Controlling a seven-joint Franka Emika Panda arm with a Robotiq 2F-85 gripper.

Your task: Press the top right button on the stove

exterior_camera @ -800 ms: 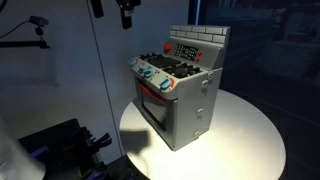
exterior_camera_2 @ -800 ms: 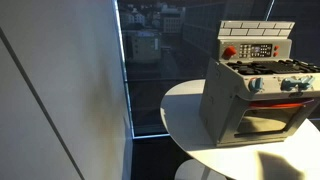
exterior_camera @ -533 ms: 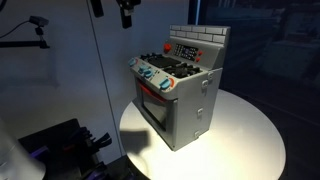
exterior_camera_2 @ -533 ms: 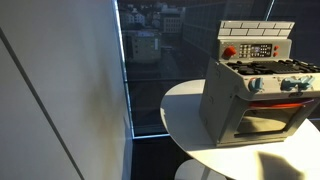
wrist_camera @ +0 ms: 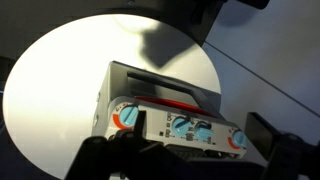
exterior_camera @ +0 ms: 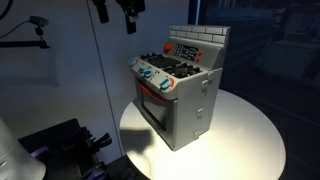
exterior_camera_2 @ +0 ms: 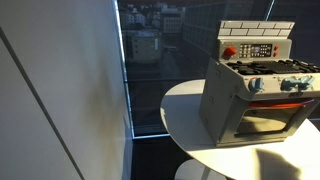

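Note:
The small grey toy stove stands on a round white table. It has a white brick-pattern back panel, black burners, blue front knobs and a red-trimmed oven window. It shows in both exterior views. The button panel sits on the back panel, with a red button beside it. My gripper hangs high above the table edge, up and to the left of the stove, touching nothing. In the wrist view the open, empty gripper frames the stove's knobs from above.
The table's rim lies close around the stove. Dark equipment sits low beside the table. A camera on a stand is at the left. A dark window and a white panel border the scene.
My gripper has come slightly lower into the exterior view. The stove has not moved.

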